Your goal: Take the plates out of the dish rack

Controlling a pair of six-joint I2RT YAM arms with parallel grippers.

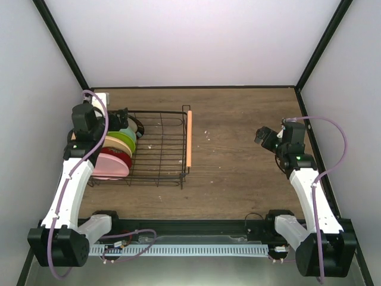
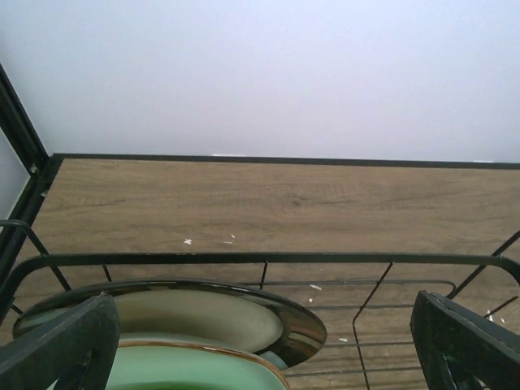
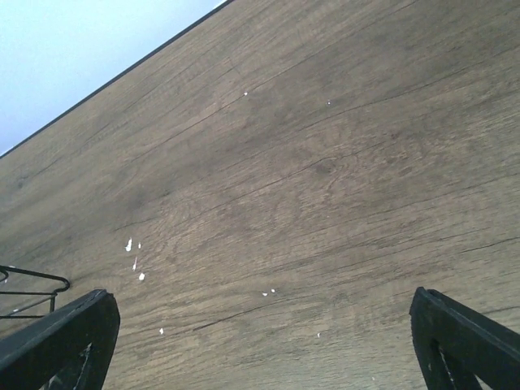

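The black wire dish rack [image 1: 161, 149] stands at the left of the table with an orange-wood handle [image 1: 189, 138] on its right side. Several plates stand in a row at its left end: pink [image 1: 109, 167], dark red [image 1: 124, 158], yellow-orange [image 1: 118, 145], lime green [image 1: 124, 138], pale mint [image 1: 129, 131] and dark-rimmed [image 1: 138, 125]. My left gripper [image 1: 123, 117] is open, just above the far plates. In the left wrist view the dark-rimmed plate with beige centre [image 2: 203, 317] and the mint plate [image 2: 179, 370] lie between my fingertips [image 2: 61, 345]. My right gripper [image 1: 264, 136] is open and empty over bare table.
The rack's far rim [image 2: 260, 259] crosses the left wrist view. White crumbs [image 3: 134, 253] dot the wooden table. A black frame borders the table and white walls stand around it. A corner of the rack [image 3: 32, 284] shows in the right wrist view.
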